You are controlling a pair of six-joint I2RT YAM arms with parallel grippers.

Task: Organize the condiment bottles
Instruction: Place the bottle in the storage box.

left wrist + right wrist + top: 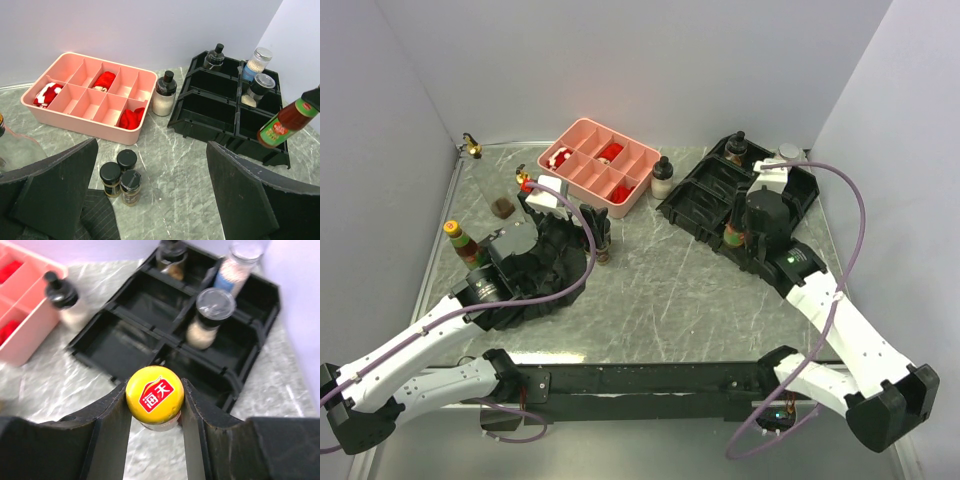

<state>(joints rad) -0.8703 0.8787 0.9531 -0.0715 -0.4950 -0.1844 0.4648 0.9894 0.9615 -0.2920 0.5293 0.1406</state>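
Observation:
My right gripper [154,388] is shut on a yellow-capped sauce bottle [154,396], holding it by the neck just before the near edge of the black organizer [125,347]. The left wrist view shows that bottle [282,125] hanging tilted over the organizer's right front corner. In the organizer stand a grey-lidded shaker [209,317], a pale bead jar [235,265] and a dark-topped bottle [171,257]. My left gripper [150,200] stands open above the table, with three black-lidded spice jars [122,175] by its left finger. A white black-capped bottle [164,94] stands between tray and organizer.
A pink compartment tray [582,135] with red pieces sits at the back centre. A black cloth [545,285] lies under my left arm. At the far left stand a gold-spouted clear bottle [472,148], another [525,182] and a yellow-capped sauce bottle [460,240].

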